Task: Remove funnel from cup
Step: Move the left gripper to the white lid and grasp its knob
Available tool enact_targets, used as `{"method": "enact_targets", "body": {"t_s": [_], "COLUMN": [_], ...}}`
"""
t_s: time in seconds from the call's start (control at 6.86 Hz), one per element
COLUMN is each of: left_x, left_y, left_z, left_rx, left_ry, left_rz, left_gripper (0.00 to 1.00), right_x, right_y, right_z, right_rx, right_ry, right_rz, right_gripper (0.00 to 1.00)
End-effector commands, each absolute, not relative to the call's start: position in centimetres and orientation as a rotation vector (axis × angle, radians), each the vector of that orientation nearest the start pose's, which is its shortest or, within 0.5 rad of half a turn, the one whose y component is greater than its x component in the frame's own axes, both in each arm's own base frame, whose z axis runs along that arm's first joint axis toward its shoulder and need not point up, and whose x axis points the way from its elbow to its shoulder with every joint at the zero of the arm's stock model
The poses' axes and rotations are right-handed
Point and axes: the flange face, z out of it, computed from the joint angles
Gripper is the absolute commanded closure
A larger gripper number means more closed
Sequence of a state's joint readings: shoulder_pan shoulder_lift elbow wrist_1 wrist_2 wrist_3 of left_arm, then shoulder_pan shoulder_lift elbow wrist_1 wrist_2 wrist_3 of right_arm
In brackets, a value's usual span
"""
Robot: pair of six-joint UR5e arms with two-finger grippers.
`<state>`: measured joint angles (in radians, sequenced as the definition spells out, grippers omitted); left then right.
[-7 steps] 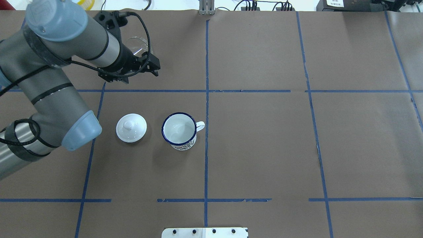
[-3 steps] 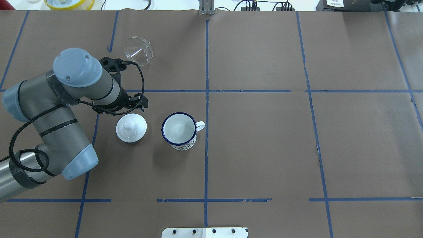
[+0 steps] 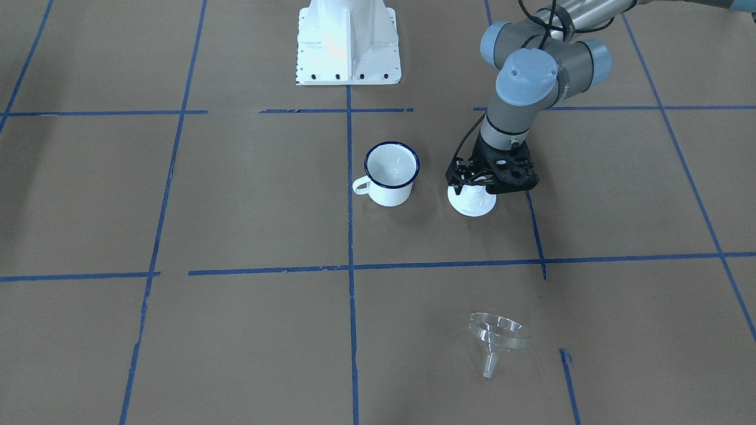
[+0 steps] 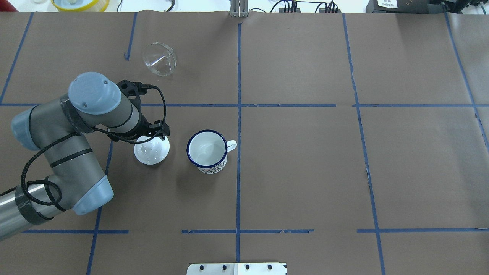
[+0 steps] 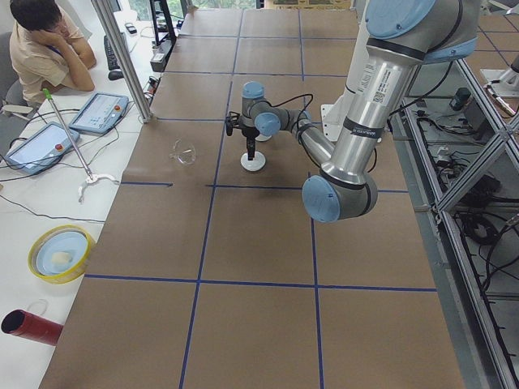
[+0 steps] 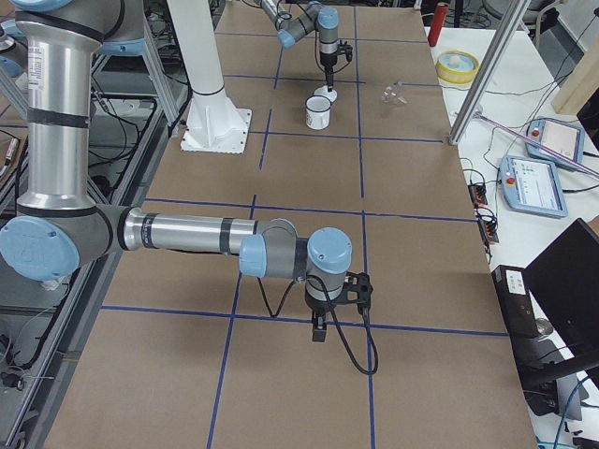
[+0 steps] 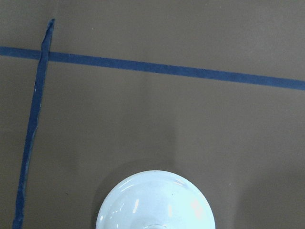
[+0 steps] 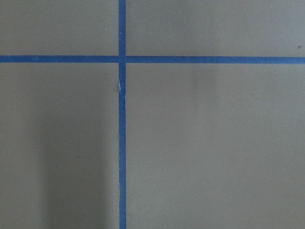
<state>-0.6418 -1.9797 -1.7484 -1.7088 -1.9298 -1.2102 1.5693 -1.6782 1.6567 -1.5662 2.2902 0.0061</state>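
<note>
The funnel (image 4: pixel 159 59) is out of the cup (image 4: pixel 207 151) and lies tipped on its side on the brown-papered table (image 4: pixel 305 172), on the far side from the robot. In the front-facing view its spout points toward the operators' edge. It is well apart from the left gripper (image 4: pixel 154 131), with a blue tape line (image 4: pixel 191 105) running between them, and nothing touches it. The left gripper points straight down over the white knobbed lid (image 4: pixel 152 152), which sits just beside the cup on the robot's left. In the front-facing view its black linkage looks spread wide, with nothing between the fingers. Whether the fingertips touch the lid's knob cannot be told. The left wrist camera shows only the rounded near part of the lid at the bottom of its frame, with bare paper and tape beyond. The cup stands upright with its dark blue rim up, its inside empty and its loop handle turned toward the robot's right. The left arm comes in from the lower left of the overhead view, folds sharply at the elbow, and runs its forearm toward the table's middle, ending in a wrist turned down above the lid. The right gripper (image 6: pixel 320 329) shows only in the exterior right view. There its arm stretches low and nearly level over the near part of the table, with the wrist turned down close to a tape crossing. Whether its fingers are apart or together cannot be told, and its wrist camera sees only paper and crossed tape.
</note>
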Motion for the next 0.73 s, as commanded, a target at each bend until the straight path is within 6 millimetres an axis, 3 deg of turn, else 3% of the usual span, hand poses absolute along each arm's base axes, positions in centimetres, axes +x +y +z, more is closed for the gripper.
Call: {"method": "enact_targets", "body": {"t_s": [0.0,0.15,0.44,0.58], "left_x": [45.28,45.25,45.24,45.17], "left_y": [-45.34,-45.32,-45.33,-45.27], "left_z": [34.03,34.12,33.98,33.77], "left_rx": [0.040,0.040,0.042,0.044], "left_ry": [0.793,0.792,0.792,0.796], "left_rz": [-0.126,-0.125,-0.125,-0.124], "left_gripper": [0.02,0.10,0.95,1.00], "right_x": [6.70,6.70,6.70,6.70], "right_y": [-44.51,-44.51,-44.51,-44.51], "right_z": [67.01,67.01,67.01,67.01], "right_rx": [-0.019,-0.019,-0.019,-0.019], "right_ry": [-0.719,-0.719,-0.719,-0.719], "right_rz": [0.010,0.010,0.010,0.010], "right_gripper": [0.00,0.00,0.00,0.00]}}
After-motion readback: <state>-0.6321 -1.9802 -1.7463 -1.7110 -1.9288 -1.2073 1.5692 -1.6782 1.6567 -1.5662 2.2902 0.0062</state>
